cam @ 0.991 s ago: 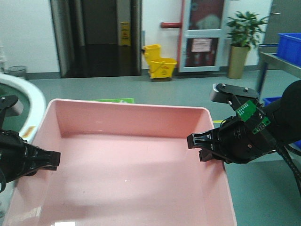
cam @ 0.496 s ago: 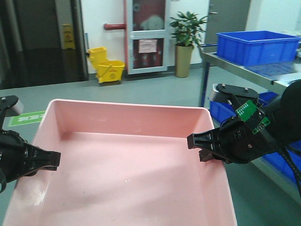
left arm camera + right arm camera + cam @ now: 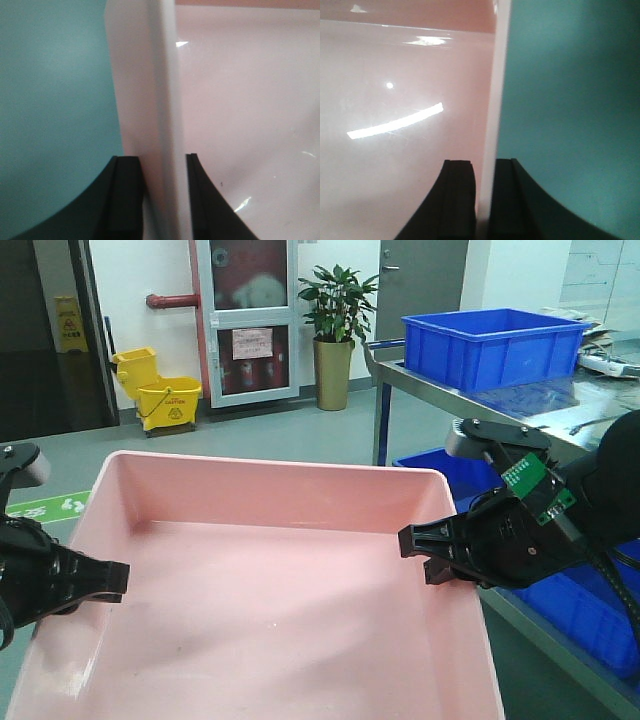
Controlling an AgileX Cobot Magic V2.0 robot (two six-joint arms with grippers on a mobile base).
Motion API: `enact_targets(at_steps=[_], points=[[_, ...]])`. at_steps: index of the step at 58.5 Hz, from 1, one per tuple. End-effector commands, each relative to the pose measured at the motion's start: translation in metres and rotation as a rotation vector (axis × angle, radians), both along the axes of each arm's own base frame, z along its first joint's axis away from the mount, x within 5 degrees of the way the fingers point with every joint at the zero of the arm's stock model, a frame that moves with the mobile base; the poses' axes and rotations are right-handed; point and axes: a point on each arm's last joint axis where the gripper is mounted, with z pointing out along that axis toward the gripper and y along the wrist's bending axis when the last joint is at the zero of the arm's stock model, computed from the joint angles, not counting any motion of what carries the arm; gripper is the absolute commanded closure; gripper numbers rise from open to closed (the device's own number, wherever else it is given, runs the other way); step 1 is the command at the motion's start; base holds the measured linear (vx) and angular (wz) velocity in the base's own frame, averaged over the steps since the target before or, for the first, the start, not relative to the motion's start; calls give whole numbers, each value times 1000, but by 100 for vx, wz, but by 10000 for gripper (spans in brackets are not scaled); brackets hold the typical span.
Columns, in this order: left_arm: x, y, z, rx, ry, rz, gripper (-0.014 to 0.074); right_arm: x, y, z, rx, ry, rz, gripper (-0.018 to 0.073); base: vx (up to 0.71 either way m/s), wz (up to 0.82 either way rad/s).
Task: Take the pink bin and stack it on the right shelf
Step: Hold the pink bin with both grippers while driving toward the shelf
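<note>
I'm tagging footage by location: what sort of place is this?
Probably an industrial or warehouse-type hall: a steel shelf holds a blue crate, a yellow mop bucket stands by the wall, and the load is a pink bin.

My right gripper point(image 3: 417, 552) is matte black, built of angular plastic plates. On its back sits a small green circuit board point(image 3: 535, 485) with white print. Above that is a grey block point(image 3: 495, 437) with 2 small dark screws on its top. A black cable point(image 3: 612, 585) curves down beside my bulky, rounded black right arm point(image 3: 620, 470). My left gripper point(image 3: 120, 580) is the same black, with a pale grey rounded piece point(image 3: 25, 462) at its top. Up close, my left fingers point(image 3: 127, 195) and right fingers point(image 3: 457, 200) are black, with flat, stepped inner faces and outer edges that curve away.
</note>
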Motion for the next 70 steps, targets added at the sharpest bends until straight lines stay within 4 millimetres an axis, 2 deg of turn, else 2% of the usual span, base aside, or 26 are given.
enact_targets(at_steps=[1, 41, 70], points=[[-6, -1, 27, -58, -134, 0, 598, -2, -6, 29, 12, -156, -4, 568, 43, -3], [-6, -1, 27, -59, -133, 1, 598, -2, -6, 29, 12, -156, -4, 568, 46, -2], [-6, -1, 27, -59, -133, 1, 598, -2, -6, 29, 12, -157, -4, 568, 44, -55]])
